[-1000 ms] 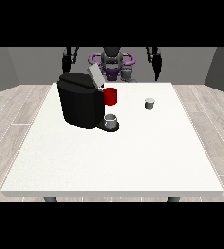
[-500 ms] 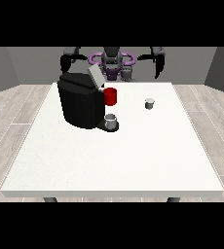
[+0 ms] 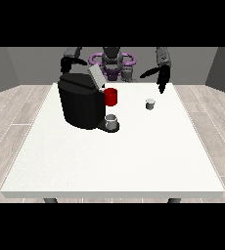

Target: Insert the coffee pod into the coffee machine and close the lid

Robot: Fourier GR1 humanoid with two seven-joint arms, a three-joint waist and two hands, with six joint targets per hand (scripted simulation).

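A black coffee machine (image 3: 80, 105) stands on the white table (image 3: 114, 156) at the left of its middle, with its grey lid (image 3: 96, 76) tilted up and open. A small grey cup (image 3: 111, 120) sits on the machine's drip base. The small white coffee pod (image 3: 150, 103) stands on the table to the right of the machine. The hand at the view's right (image 3: 162, 80) hangs above and slightly behind the pod, apart from it, its fingers pointing down and relaxed. The hand at the view's left (image 3: 65, 64) is raised behind the machine; how its fingers lie is hidden.
The red pod holder is fixed to the machine's right side. The robot's body with a purple ring (image 3: 112, 61) is beyond the far table edge. Wide bare tabletop lies towards the camera.
The hand at the view's right has come down and forward from beside the robot's shoulder to just above the pod. The hand at the view's left has barely moved.
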